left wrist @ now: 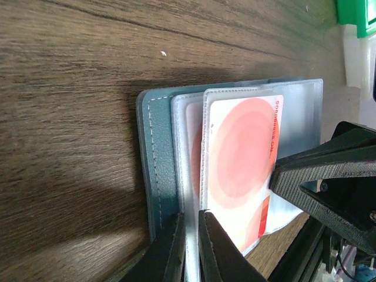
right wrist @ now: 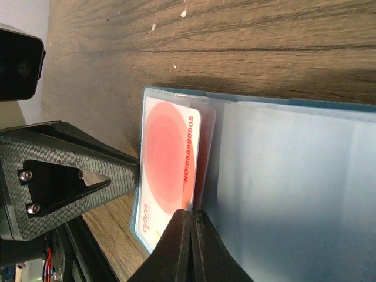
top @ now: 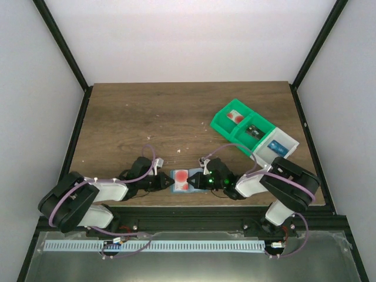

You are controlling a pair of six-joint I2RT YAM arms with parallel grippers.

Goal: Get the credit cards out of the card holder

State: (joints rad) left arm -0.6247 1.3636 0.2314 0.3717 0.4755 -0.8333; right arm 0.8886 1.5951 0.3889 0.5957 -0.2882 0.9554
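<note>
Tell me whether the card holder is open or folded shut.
Open: the card holder lies spread flat on the table, red-circled cards showing inside.

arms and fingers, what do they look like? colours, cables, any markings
Left arm and right arm alike: black joint housings, white link shells, looping purple cables. The fingers are matte black tapered wedges; one has a triangular cut-out with two screws. A green light glows on the right gripper.
</note>
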